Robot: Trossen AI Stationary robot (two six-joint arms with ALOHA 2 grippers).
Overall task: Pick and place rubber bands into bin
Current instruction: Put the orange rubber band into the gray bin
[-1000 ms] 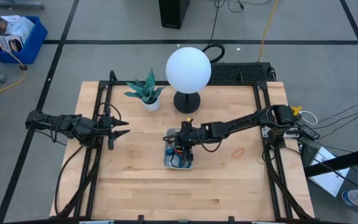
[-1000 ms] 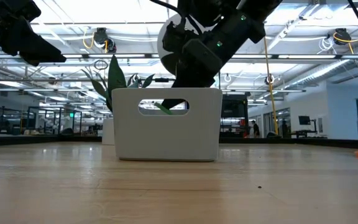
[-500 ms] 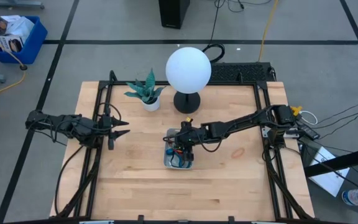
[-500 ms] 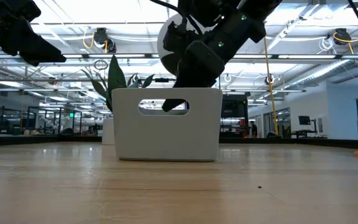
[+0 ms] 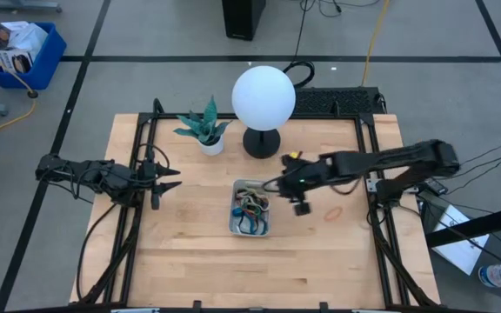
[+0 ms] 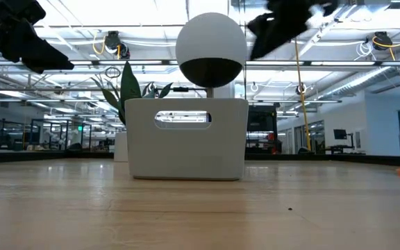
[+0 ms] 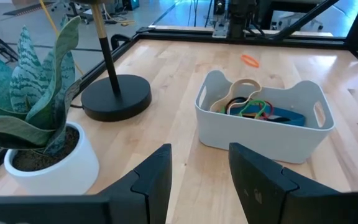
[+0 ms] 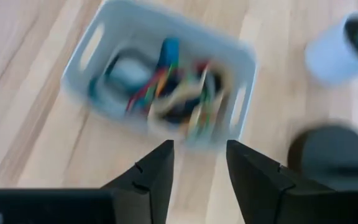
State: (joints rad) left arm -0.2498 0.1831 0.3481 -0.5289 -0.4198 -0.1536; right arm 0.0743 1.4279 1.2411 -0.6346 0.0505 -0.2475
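Right gripper hovering right of bin, jaws released, empty; bands lying inside. Left gripper waiting left, jaws released.

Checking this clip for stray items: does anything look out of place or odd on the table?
One orange rubber band lies on the bare table beyond the bin, apart from it, while the other bands sit in a pile inside. The bin stands upright. Nothing else looks spilled or damaged.

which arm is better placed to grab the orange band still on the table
Right. Its end effector hangs open close to the orange rubber band, right of the bin. The left end effector waits at the table's far left edge.
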